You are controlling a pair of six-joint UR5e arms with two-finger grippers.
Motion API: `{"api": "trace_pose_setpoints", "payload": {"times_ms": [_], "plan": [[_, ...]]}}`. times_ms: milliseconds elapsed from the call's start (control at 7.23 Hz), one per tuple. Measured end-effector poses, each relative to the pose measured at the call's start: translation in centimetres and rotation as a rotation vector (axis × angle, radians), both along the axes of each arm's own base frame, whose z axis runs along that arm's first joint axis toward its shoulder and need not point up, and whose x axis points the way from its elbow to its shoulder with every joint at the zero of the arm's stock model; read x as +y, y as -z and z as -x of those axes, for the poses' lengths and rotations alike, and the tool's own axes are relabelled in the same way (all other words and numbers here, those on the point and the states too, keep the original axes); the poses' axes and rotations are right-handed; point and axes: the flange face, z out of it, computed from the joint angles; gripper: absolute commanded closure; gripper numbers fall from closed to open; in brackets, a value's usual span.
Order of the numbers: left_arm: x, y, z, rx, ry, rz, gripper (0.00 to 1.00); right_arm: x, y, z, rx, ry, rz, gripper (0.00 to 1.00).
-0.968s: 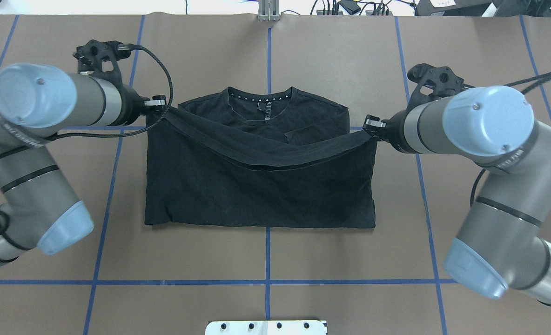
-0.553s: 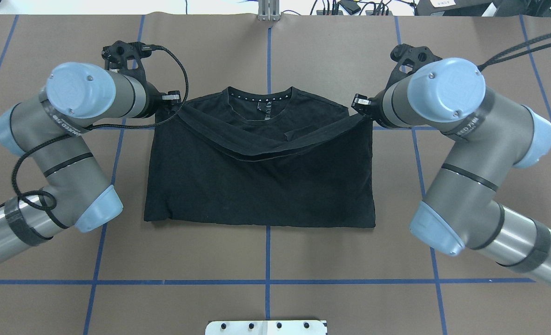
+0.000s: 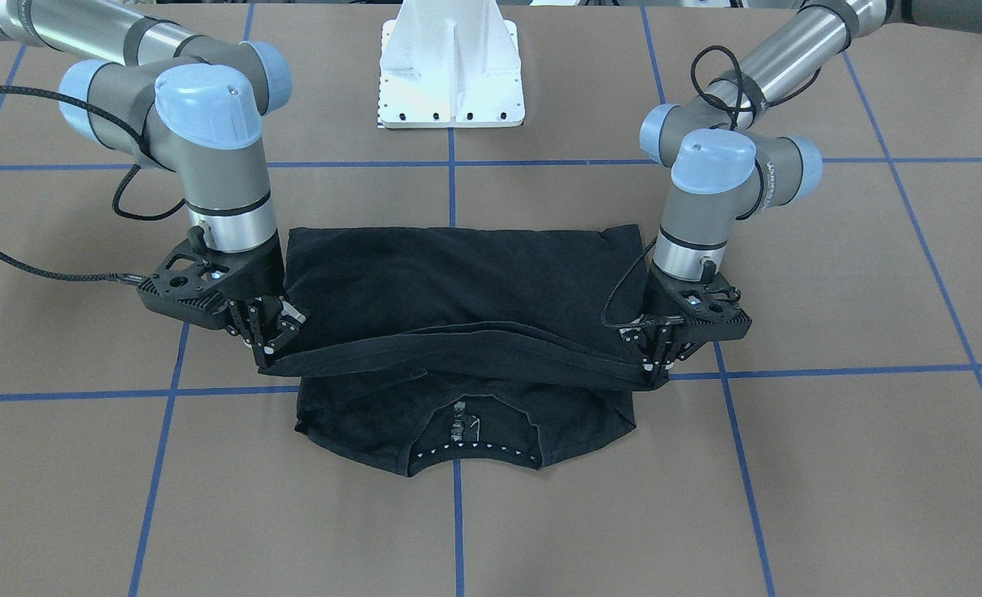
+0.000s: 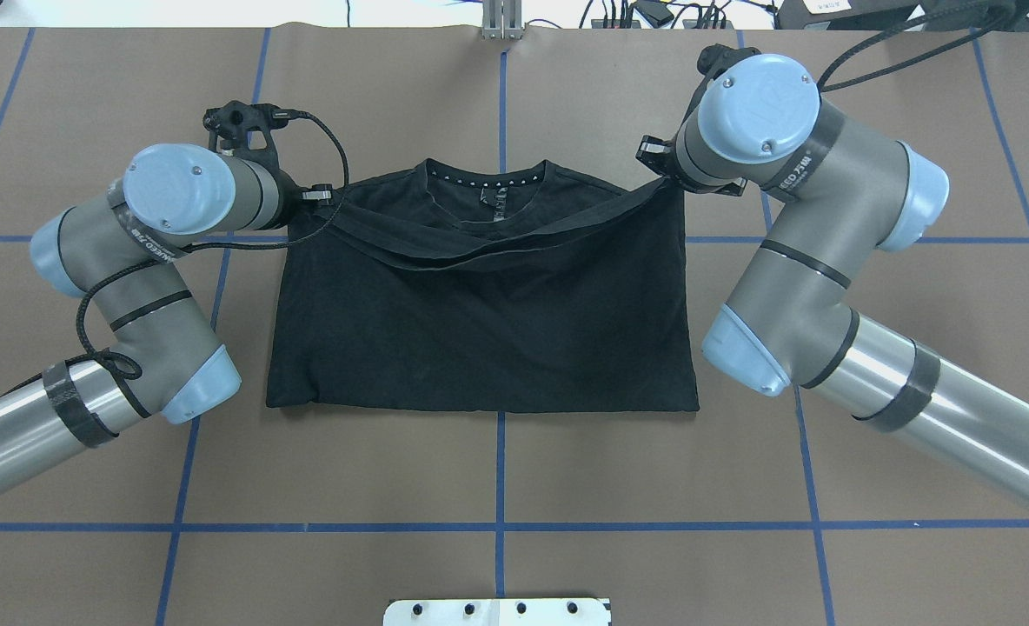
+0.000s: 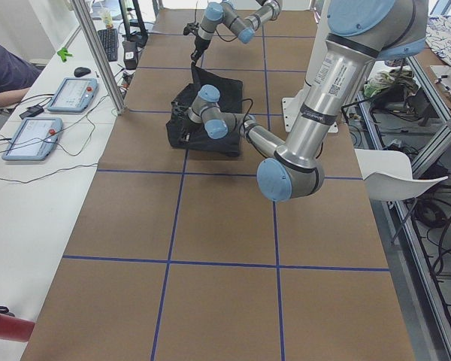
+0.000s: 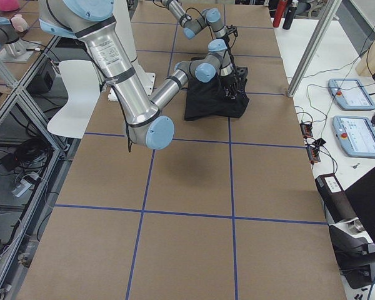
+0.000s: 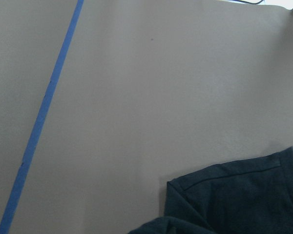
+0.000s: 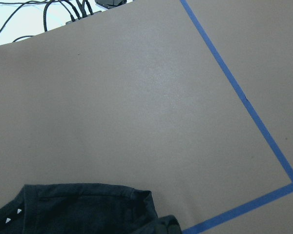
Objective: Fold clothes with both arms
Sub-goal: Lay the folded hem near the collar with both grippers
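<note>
The black T-shirt (image 4: pixel 480 330) lies on the brown table, its lower half folded up over the upper half. The collar (image 4: pixel 486 187) points away from the robot, and the chest graphic is hidden. My left gripper (image 4: pixel 319 198) is shut on the hem's left corner just above the left shoulder. My right gripper (image 4: pixel 660 174) is shut on the hem's right corner above the right shoulder. The hem sags between them across the chest below the collar. In the front-facing view the left gripper (image 3: pixel 653 369) is on the right and the right gripper (image 3: pixel 271 348) on the left. The shirt (image 3: pixel 458 290) hangs slack between them.
The white pedestal mount (image 3: pixel 451 70) stands at the robot's side of the table. Blue tape lines (image 4: pixel 499 526) grid the brown surface. Cables (image 4: pixel 653 13) lie past the far edge. Operator tablets (image 5: pixel 71 94) sit on a side bench. The wrist views show bare table and shirt edges (image 7: pixel 244 195).
Both grippers have carried the hem away from the robot toward the collar, the right one farther. The sagging fold now covers more of the chest.
</note>
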Motion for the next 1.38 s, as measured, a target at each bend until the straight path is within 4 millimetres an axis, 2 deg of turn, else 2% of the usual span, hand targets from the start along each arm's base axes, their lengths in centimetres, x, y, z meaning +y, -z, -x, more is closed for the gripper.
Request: {"api": "trace_pose_setpoints", "payload": {"times_ms": [553,1383], "plan": [[-0.6,0.4,-0.1,-0.033,-0.037,-0.05,1.0,-1.9,-2.2,0.5,0.051,0.008,0.02,1.0],[-1.8,0.0,0.9,-0.061,-0.042,-0.07,1.0,-2.0,-3.8,1.3,0.082,0.024,0.035,1.0]]}}
